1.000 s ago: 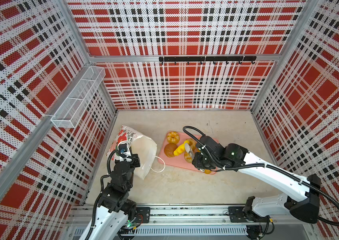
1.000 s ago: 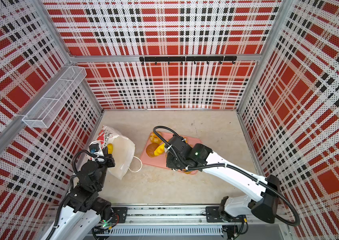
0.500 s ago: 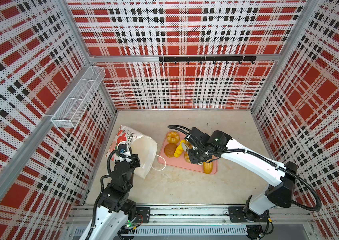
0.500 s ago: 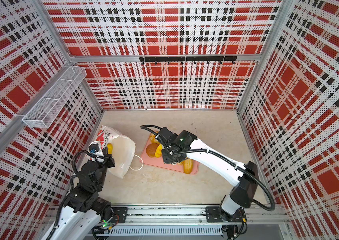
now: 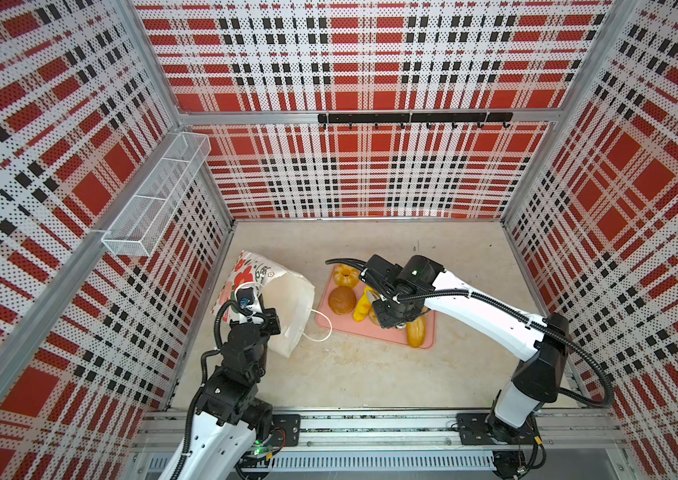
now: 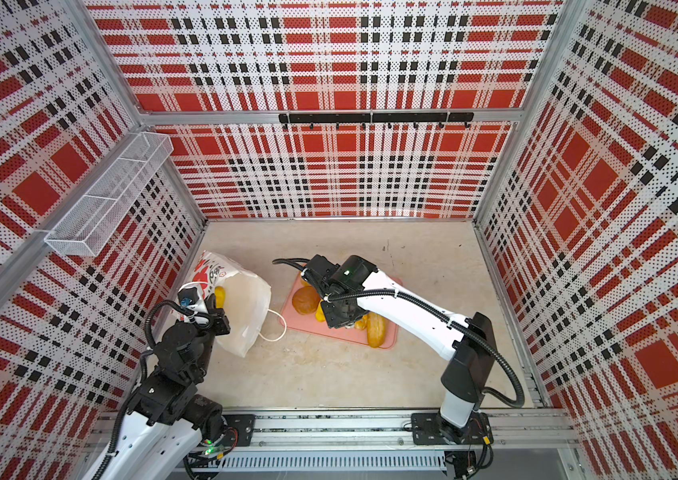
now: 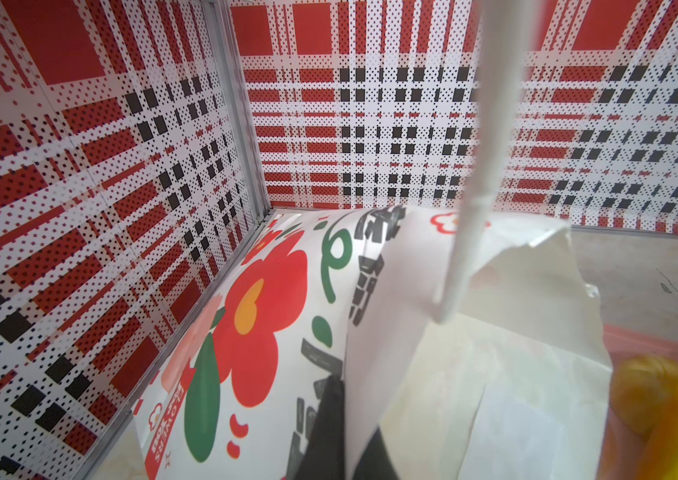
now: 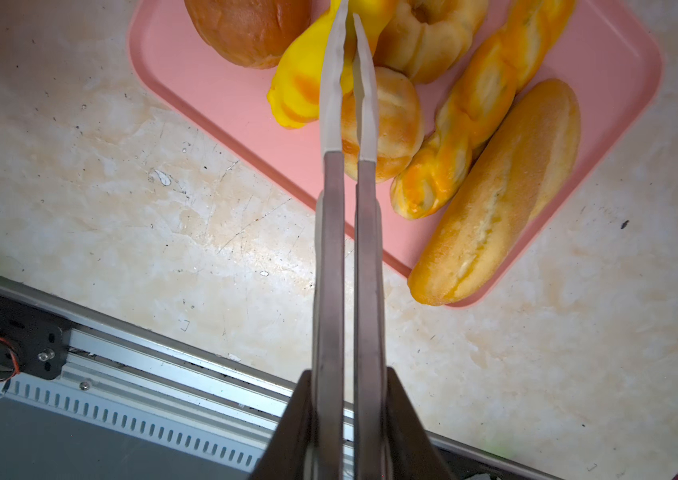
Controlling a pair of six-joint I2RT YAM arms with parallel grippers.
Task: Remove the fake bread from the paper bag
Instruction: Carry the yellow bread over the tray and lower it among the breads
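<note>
several loaves of the fake bread (image 8: 499, 195) lie on the pink tray (image 8: 204, 95) just below the right tool (image 8: 347, 16), whose long jaws stand almost closed, with a yellow loaf between their tips. well away across the surface (image 8: 162, 208), the paper bag (image 5: 287, 307) tilts with its mouth held up, its rim pinched tight in the left tool (image 7: 347, 415). one yellow loaf (image 6: 219, 296) shows inside that mouth, beside the left tool. it looks light, glossy and probably slippery, so i would grip it across its middle. the thin paper will crease easily.
</note>
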